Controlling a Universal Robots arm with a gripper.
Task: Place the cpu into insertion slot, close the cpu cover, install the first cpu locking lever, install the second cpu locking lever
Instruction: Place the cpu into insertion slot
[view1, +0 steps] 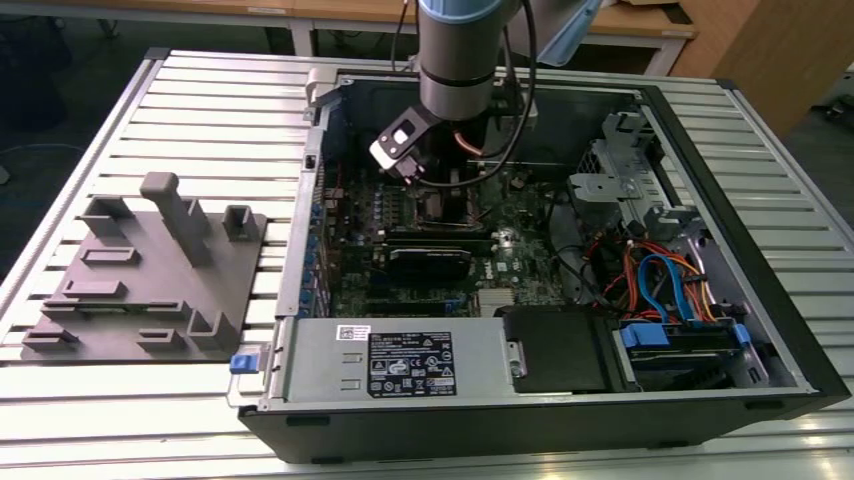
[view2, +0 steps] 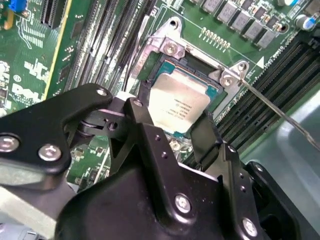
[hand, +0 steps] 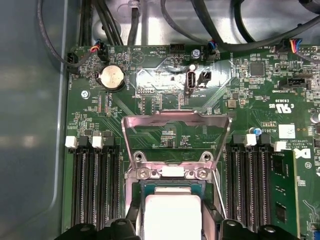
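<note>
At the exterior view's left a grey moulded fixture block (view1: 147, 290) lies on the slatted table (view1: 200, 90), just beside the open computer case (view1: 534, 420). The arm (view1: 461, 50) reaches down into the case, with the gripper (view1: 438, 188) low over the motherboard (view1: 400, 215). In the second wrist view, the black fingers (view2: 145, 115) stand open around the cpu (view2: 177, 102), not gripping it. It lies flat in the insertion slot (view2: 216, 94). In the first wrist view, the cpu cover (hand: 175, 118) stands tilted up, open behind the slot. A thin locking lever (view2: 280, 110) juts out free from the slot's corner.
</note>
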